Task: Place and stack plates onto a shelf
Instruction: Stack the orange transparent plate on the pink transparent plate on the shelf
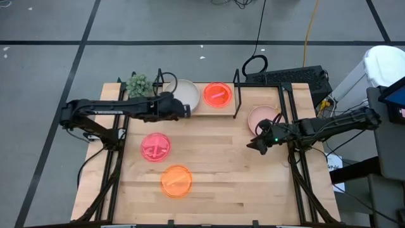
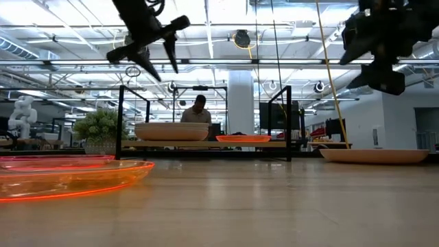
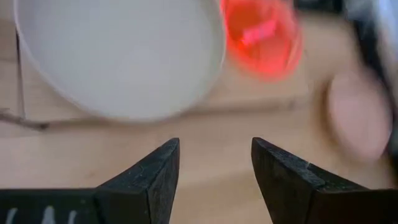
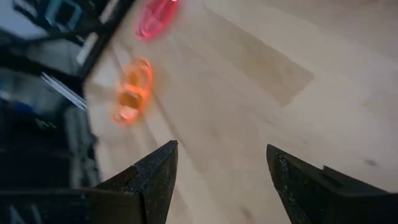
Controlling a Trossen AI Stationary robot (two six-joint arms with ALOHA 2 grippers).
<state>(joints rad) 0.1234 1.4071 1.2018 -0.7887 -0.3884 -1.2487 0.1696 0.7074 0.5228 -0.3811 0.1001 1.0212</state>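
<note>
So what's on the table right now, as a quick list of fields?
on shelf: cream plate, orange-red plate
on table, left side: neon pink plate, orange plate
on table, right side: pale pink plate
left gripper: open, empty, over the cream plate's edge
right gripper: open, empty, near the pale pink plate

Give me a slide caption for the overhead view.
Cream plate and orange plate on the shelf; left gripper open beside them, three plates left on the table.

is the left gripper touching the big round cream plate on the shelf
Apart. In the low view the left gripper hangs open, clearly above the cream plate on the shelf, with background showing between them.
</note>
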